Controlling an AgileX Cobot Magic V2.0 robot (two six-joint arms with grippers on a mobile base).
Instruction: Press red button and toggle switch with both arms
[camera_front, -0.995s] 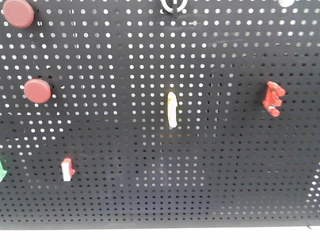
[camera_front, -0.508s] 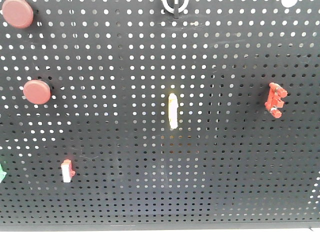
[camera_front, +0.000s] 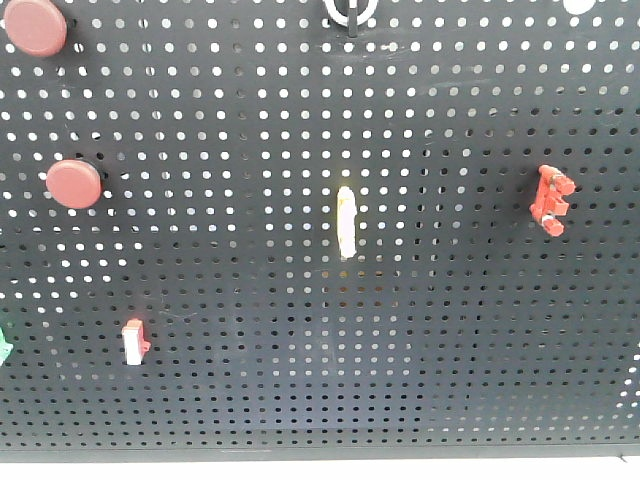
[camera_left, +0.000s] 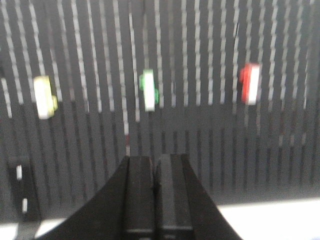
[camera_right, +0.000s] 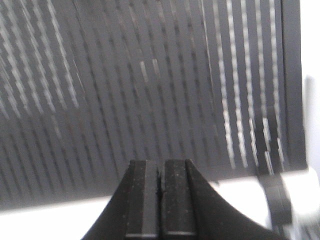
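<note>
Two look-alikes sit left of the pale yellow lever (camera_front: 345, 221), the lower red button (camera_front: 74, 183) and the upper red button (camera_front: 35, 26), so the left gripper (camera_left: 156, 162), jaws pressed together and empty, may press the wrong one. The toggle switch (camera_front: 550, 199) sits right of the lever, slightly higher; the right gripper (camera_right: 161, 165), likewise closed on nothing, could glance off its notched body.

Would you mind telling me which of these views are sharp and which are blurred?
Front view: sharp, the toggle switch and pegboard holes crisp. Left wrist view: holes smeared into vertical streaks, the left tool itself clear. Right wrist view: likewise streaked behind the right tool.
</note>
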